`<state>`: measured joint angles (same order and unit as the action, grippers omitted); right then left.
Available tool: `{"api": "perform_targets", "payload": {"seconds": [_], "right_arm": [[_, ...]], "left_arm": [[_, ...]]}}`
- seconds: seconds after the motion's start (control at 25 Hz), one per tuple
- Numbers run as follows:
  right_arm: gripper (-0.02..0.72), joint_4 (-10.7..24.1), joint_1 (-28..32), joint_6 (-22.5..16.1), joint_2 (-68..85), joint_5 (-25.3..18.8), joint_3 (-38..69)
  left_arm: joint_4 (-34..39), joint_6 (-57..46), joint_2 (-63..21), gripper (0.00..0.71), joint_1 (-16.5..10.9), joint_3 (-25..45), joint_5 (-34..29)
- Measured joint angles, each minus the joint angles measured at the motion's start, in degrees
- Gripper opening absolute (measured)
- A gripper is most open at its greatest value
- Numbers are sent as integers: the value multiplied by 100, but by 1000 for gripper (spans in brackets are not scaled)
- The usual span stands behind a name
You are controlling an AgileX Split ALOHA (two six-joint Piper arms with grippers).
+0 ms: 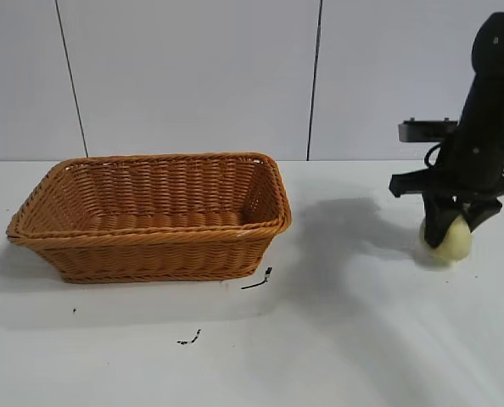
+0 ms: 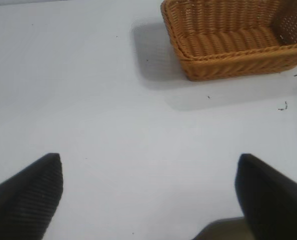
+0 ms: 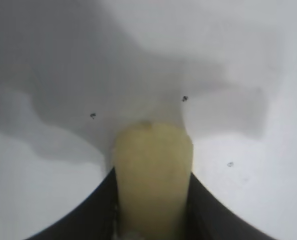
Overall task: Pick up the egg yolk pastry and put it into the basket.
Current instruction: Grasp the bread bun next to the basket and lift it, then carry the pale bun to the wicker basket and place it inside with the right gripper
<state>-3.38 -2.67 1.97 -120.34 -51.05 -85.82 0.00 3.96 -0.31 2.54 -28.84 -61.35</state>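
Note:
The egg yolk pastry (image 1: 452,242), a small pale yellow lump, sits at the table's right side, low on or just above the surface. My right gripper (image 1: 450,227) is shut on it from above. In the right wrist view the pastry (image 3: 152,175) is squeezed between the two black fingers (image 3: 91,215). The orange-brown wicker basket (image 1: 150,254) stands to the left of the pastry, empty inside; it also shows in the left wrist view (image 2: 228,65). My left gripper (image 2: 148,197) is open and empty over bare table, away from the basket.
Small black marks (image 1: 258,281) lie on the white table in front of the basket's right corner, and another (image 1: 189,339) nearer the front. A white panelled wall stands behind the table.

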Motion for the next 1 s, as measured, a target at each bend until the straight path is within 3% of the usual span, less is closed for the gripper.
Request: {"api": "perform_targets", "payload": {"seconds": [0.2, 0.32, 0.68, 1.0], "right_arm": [[188, -23, -94, 5, 248, -1160, -1268], [188, 12, -325, 5, 250, -1456, -1880], [186, 31, -1567, -19, 150, -1477, -2893], [186, 38, -2821, -131, -634, -1144, -3770]], "left_arm": [[0, 0, 0, 696, 0, 0, 0], [0, 0, 0, 696, 0, 0, 0], [0, 0, 0, 696, 0, 0, 0], [0, 0, 0, 696, 0, 0, 0]]}}
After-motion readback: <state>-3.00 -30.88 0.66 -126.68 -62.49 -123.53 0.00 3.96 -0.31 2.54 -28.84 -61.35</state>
